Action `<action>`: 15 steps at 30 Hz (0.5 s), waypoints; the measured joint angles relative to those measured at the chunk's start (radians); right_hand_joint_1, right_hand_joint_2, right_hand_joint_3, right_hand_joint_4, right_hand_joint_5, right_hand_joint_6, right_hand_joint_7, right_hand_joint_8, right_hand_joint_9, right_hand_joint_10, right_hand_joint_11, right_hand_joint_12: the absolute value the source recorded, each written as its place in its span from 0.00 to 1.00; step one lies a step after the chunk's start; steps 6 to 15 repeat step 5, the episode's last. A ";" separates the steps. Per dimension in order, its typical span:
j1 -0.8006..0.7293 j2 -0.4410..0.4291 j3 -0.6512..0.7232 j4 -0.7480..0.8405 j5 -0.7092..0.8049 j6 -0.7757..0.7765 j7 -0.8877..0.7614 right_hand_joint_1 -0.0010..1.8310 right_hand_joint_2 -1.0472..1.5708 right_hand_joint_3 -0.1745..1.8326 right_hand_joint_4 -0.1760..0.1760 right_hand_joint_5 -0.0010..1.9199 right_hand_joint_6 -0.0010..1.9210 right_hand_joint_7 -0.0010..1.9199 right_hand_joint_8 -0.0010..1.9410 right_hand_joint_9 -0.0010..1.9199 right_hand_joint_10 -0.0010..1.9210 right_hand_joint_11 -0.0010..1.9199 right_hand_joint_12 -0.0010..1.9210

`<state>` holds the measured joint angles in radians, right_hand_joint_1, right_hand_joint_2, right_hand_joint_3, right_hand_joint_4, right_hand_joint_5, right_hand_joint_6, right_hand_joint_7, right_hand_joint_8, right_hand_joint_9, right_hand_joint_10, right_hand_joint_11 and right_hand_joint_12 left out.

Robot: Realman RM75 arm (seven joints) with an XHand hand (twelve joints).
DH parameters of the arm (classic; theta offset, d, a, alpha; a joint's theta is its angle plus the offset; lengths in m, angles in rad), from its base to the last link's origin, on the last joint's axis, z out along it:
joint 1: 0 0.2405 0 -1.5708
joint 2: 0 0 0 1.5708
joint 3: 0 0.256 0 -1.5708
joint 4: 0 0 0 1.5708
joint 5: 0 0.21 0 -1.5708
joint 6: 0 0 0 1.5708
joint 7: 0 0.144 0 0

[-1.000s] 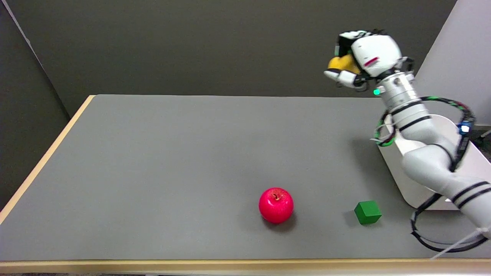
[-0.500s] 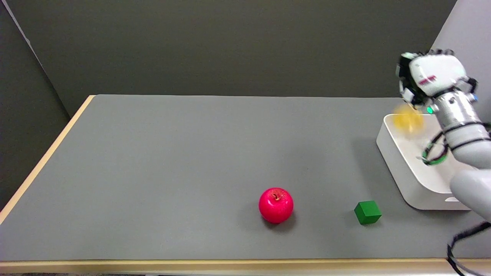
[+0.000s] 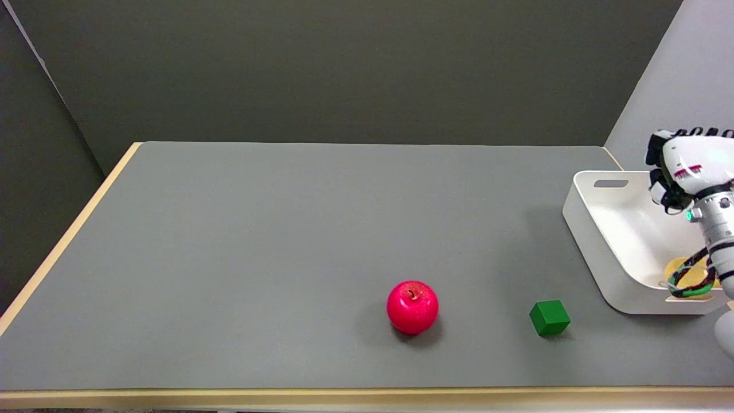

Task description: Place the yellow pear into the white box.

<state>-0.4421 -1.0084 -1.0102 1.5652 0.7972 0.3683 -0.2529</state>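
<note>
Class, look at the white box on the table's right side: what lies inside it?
Inside the white box lies the yellow pear, low in the near corner. The arm's looped cable and wrist cover part of it, so its full shape is hidden.

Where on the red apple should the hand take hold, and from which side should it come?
Judging from its pose, grip the red apple around its round middle, coming from above: it stands upright, stem up, with open table around it.

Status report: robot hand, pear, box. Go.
Right robot hand above the white box, holding nothing. Yellow pear lies inside the box, near corner, partly behind the arm's cable. Nothing in the way.
</note>
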 measured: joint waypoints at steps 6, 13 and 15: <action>-0.027 -0.008 -0.013 0.013 0.023 0.021 -0.022 0.72 0.82 0.25 0.17 0.31 0.86 0.38 0.70 0.37 0.81 0.41 0.94; -0.027 -0.008 -0.013 0.013 0.023 0.021 -0.022 0.72 0.82 0.25 0.17 0.31 0.86 0.38 0.70 0.37 0.81 0.41 0.94; -0.027 -0.008 -0.013 0.013 0.023 0.021 -0.022 0.72 0.82 0.25 0.17 0.31 0.86 0.38 0.70 0.37 0.81 0.41 0.94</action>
